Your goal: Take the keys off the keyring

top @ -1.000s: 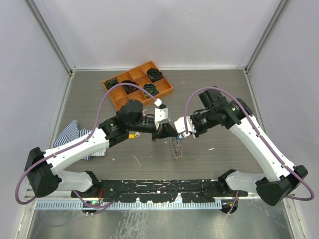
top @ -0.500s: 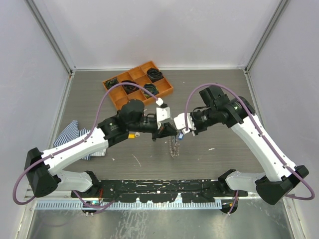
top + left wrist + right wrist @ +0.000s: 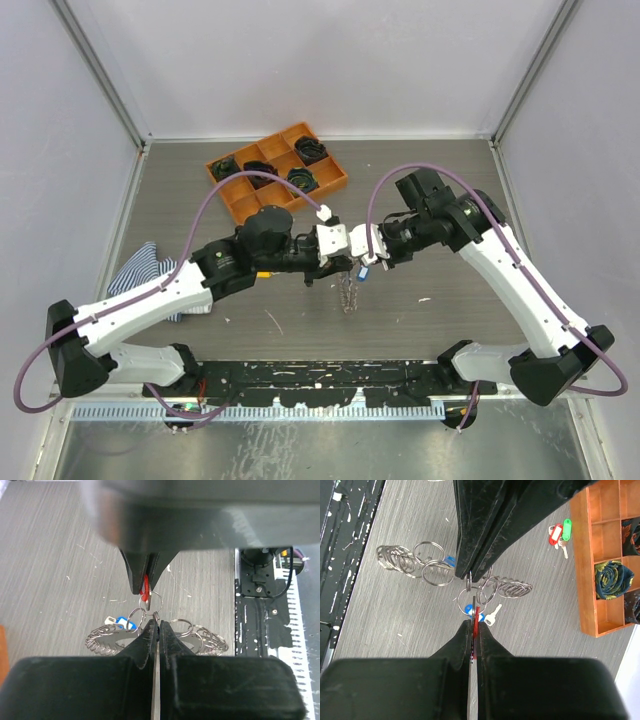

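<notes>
The keyring (image 3: 348,292), a wire ring fringed with silvery split rings, hangs between the two grippers above the table. My left gripper (image 3: 345,262) is shut on one of its small rings (image 3: 156,600). Its coils (image 3: 200,640) spread to either side below. Facing it tip to tip, my right gripper (image 3: 473,625) is shut on a key's red tag (image 3: 476,617), which hangs from that ring. A blue-tagged key (image 3: 469,610) lies on the table beneath the keyring. A red-tagged key (image 3: 555,534) and a green-tagged key (image 3: 566,527) lie loose on the table.
An orange compartment tray (image 3: 335,180) holding black coiled bundles stands at the back centre-left. A striped cloth (image 3: 140,270) lies on the left under my left arm. A black rail (image 3: 320,375) runs along the near edge.
My right gripper has barely moved, and the two tips still nearly meet. The keyring still hangs below them.
</notes>
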`<action>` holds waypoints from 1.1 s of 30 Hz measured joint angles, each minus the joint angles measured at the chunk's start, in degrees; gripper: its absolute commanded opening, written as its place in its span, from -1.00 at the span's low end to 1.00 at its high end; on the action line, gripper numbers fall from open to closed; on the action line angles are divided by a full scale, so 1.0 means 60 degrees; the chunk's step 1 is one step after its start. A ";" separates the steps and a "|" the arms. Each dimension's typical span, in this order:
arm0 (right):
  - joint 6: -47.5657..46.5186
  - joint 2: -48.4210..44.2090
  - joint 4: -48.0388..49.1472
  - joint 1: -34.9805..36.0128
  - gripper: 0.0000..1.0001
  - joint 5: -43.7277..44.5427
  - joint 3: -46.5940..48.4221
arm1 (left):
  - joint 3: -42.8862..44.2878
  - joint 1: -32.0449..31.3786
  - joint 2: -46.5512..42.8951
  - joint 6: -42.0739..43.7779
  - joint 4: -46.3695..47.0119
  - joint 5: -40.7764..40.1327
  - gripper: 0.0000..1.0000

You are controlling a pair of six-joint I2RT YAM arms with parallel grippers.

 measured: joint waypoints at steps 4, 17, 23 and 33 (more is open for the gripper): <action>-0.0044 0.0011 -0.0004 0.0004 -0.99 -0.0058 -0.0004 | -0.0018 -0.0197 -0.0095 0.0415 -0.0047 -0.0291 -1.00; -0.0120 0.0011 -0.0066 0.0197 -0.99 -0.0168 -0.0244 | -0.1344 -0.0882 -0.0750 0.2204 0.1126 -0.1180 -1.00; -0.0270 -0.0047 -0.0153 0.0200 -0.98 -0.0171 -0.0397 | -0.1821 -0.1173 -0.0852 0.3034 0.1712 -0.1574 -1.00; -0.0342 -0.0095 -0.0178 0.0226 -0.98 -0.0127 -0.0448 | -0.2171 -0.1585 -0.0929 0.4135 0.2146 -0.2269 -1.00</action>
